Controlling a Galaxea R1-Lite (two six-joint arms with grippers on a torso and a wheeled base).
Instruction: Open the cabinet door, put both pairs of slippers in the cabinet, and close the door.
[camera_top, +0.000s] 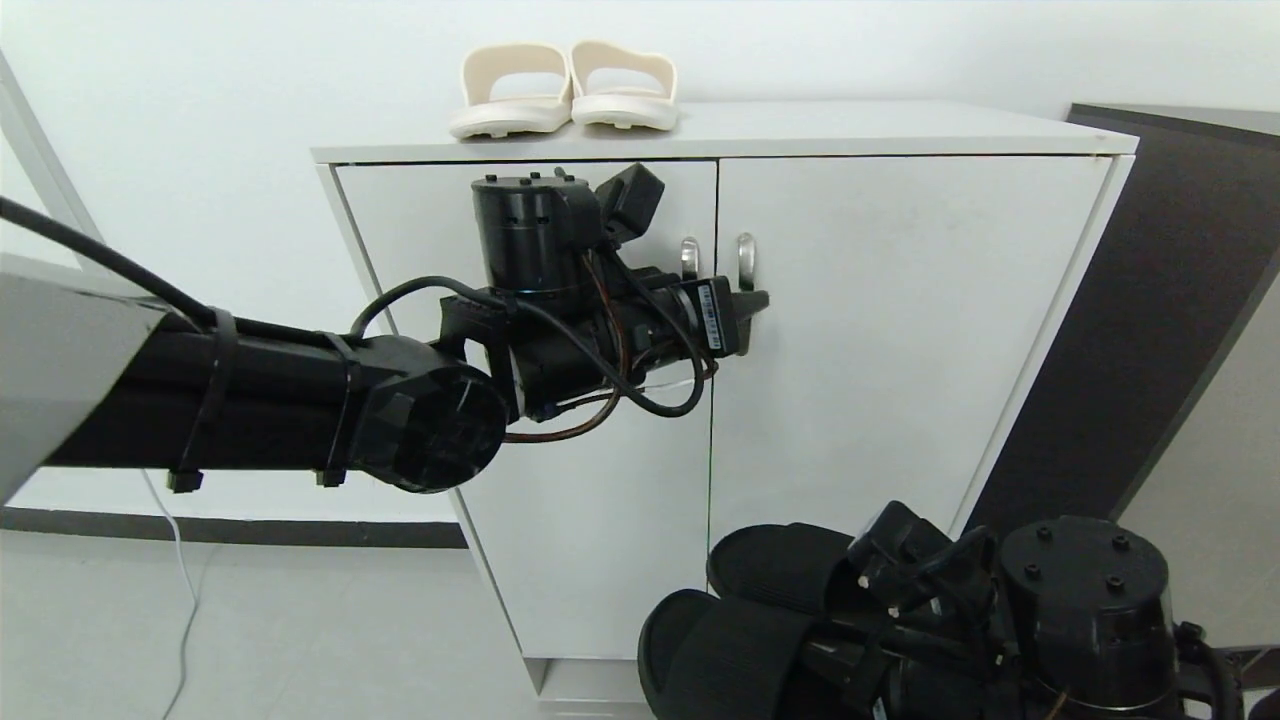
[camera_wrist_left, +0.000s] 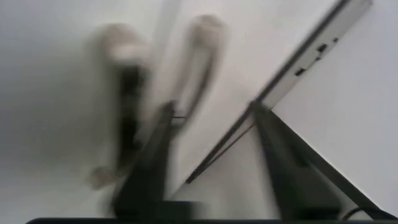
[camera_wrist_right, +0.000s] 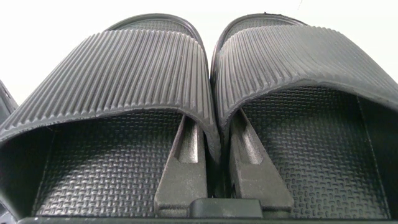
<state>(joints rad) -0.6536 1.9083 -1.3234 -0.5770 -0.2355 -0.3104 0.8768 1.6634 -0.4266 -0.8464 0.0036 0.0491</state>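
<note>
Holding black slippers (camera_wrist_right: 143, 68) pinched between right fingers (camera_wrist_right: 183, 168) | left fingers (camera_wrist_left: 149, 162) partly open beside handles (camera_top: 746, 258) of cabinet (camera_top: 900, 350) | beige slippers (camera_top: 565, 90) atop

No text, number or sign can be read, one small white sticker (camera_top: 708, 316) with fine dark print on the side of the left gripper (camera_top: 752, 303), seen from the head view, its marks too small to make out

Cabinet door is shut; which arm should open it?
Left. The left gripper is up at the door handles, fingers apart. The right gripper is low, clamped on the black slippers.
</note>
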